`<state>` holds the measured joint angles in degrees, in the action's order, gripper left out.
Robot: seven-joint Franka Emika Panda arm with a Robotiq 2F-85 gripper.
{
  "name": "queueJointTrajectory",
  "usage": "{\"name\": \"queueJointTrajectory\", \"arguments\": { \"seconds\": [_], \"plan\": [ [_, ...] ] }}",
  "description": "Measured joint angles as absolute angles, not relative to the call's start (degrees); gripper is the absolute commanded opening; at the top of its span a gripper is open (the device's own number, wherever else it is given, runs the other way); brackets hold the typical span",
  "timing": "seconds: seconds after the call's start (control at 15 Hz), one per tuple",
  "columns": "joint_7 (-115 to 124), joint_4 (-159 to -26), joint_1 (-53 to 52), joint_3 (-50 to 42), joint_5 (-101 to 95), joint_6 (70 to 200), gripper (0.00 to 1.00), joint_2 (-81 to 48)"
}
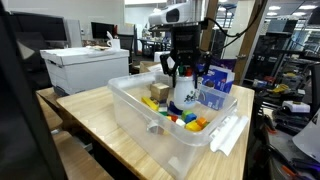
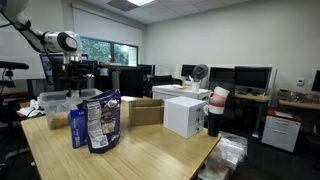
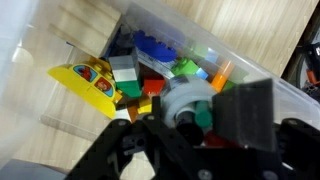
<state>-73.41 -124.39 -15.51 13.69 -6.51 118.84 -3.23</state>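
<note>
My gripper (image 1: 181,72) hangs over a clear plastic bin (image 1: 165,140) on a wooden table and is shut on the top of a white bottle (image 1: 186,97) with a blue label. The bottle stands upright, its base down among the toys in the bin. In the wrist view the bottle's round white rim (image 3: 185,97) sits between my black fingers (image 3: 245,110), with the gripper (image 3: 192,115) closed around it. Below lie blue blocks (image 3: 158,50), a yellow toy (image 3: 90,80) and other coloured pieces. In an exterior view the arm (image 2: 60,42) reaches over the bin (image 2: 55,108) at far left.
A blue box (image 1: 218,80) stands at the bin's far side and a white latch flap hangs on its near end. A white box (image 1: 85,65) sits behind. A purple snack bag (image 2: 98,122), a cardboard box (image 2: 145,112) and a white box (image 2: 185,115) share the table.
</note>
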Motion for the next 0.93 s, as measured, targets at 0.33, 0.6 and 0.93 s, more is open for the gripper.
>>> {"name": "queueJointTrajectory", "arguments": {
  "seconds": [0.33, 0.6, 0.93],
  "plan": [
    [-69.02, -122.30, -14.99, 13.04, -6.44, 118.24, 0.40, -3.13],
    [-65.74, -120.70, -14.38, 12.07, -6.73, 117.57, 0.40, -2.51],
    [-61.88, -119.25, -13.18, 10.74, -8.42, 116.19, 0.40, -0.94]
  ]
}}
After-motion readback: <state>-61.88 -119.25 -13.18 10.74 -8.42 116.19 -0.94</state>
